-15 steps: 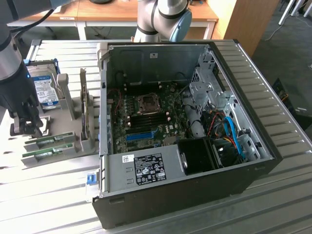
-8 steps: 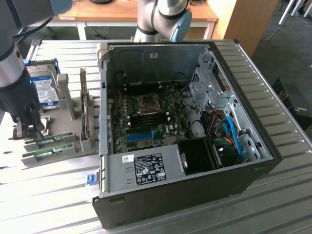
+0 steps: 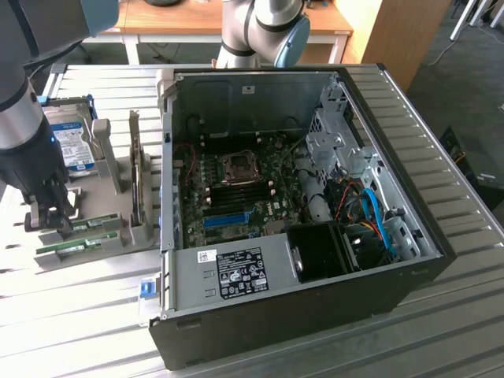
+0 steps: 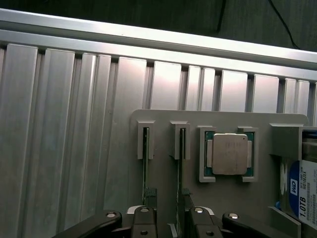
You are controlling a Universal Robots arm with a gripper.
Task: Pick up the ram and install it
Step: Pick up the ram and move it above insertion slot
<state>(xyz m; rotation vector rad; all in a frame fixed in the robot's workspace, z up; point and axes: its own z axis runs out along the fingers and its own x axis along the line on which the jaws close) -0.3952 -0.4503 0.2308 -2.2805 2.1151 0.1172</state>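
My claw [image 4: 171,225] hung partly open and empty over the holder [image 4: 163,121]. The ram [image 4: 181,163] stood on edge in its slot, roughly between the jaws. I judged it best to centre on it, descend straight, and stay clear of the twin [image 4: 145,163].

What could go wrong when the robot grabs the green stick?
The open fingers hang over the ram, but its twin stick stands close beside it, so one finger could bump or snag the twin. The ram stands thin and on edge in its grey holder, so an off-centre squeeze might tilt it.
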